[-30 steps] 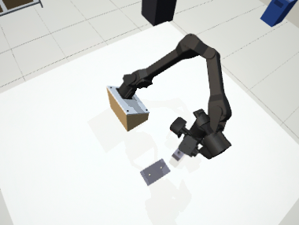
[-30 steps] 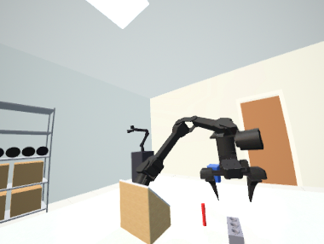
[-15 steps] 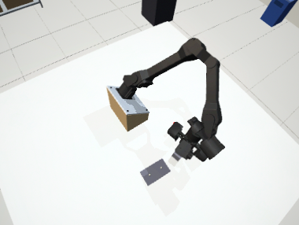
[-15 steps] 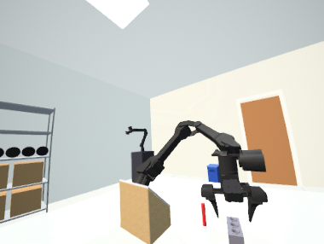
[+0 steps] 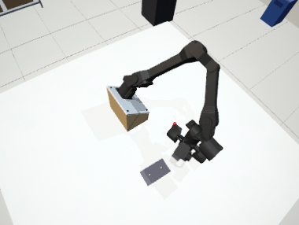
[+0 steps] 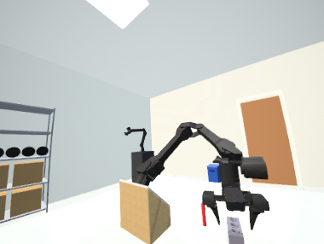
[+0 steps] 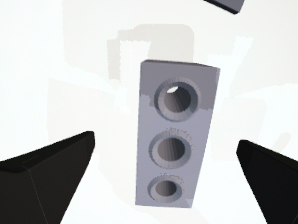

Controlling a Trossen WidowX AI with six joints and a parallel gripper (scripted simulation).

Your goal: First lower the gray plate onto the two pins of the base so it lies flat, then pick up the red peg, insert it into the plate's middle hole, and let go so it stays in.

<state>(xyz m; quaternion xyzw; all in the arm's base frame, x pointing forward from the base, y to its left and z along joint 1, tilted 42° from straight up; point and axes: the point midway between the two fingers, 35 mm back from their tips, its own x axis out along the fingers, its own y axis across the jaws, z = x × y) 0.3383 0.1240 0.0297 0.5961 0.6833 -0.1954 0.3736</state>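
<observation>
The gray plate (image 6: 235, 238) (image 7: 148, 122) lies holes up on the white table, apart from the base. Its three holes run in a row. In the top view the arm mostly hides it. My gripper (image 6: 235, 226) (image 7: 167, 142) is open and empty above the plate, with one finger to each side of it in the wrist view. The dark gray base (image 5: 154, 171) (image 7: 227, 4) lies on the table with two bare pins up; only its corner shows at the wrist view's top right. The red peg (image 5: 175, 123) (image 6: 204, 214) stands upright beside the gripper, outside the fingers.
The arm's mount is a wooden block (image 5: 118, 109) (image 6: 135, 212) with a light top, to the left of the gripper in the top and exterior views. A dark pedestal (image 5: 158, 11), a blue bin (image 5: 277, 12) (image 6: 213, 173) and a shelf rack stand beyond the table.
</observation>
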